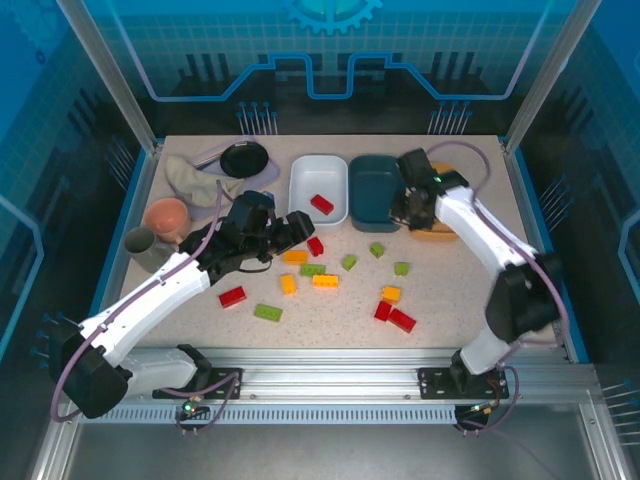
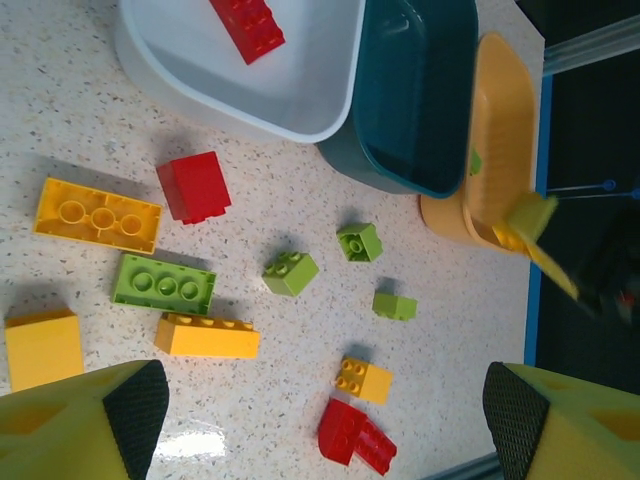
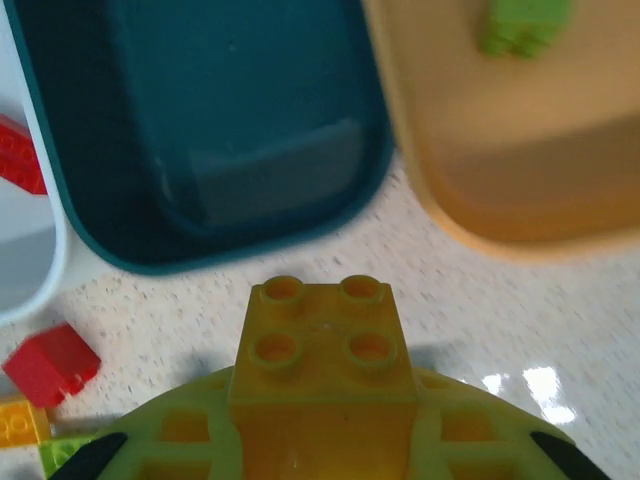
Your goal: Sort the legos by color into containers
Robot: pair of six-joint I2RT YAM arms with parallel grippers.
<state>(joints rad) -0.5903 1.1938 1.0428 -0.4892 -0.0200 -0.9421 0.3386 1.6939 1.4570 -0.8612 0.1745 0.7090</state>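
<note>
Right fingers (image 3: 170, 440) pinch a yellow brick (image 3: 325, 345) over speckled tabletop (image 3: 520, 320); left fingers (image 2: 135, 400) spread wide, empty.

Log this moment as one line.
right gripper: shut on yellow-orange studded plastic brick, near dark teal plastic tray | left gripper: open above loose bricks

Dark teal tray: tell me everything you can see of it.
The dark teal rounded-rectangular plastic tray is shallow, smooth and slightly glossy, with a flat floor, sloped walls and rounded corners. It sits upright on the speckled beige table, in the middle of the row. In the top view the white plastic tray is on its left and the orange plastic tray on its right, both close against it, though actual contact can't be told. No brick is visible inside.
</note>
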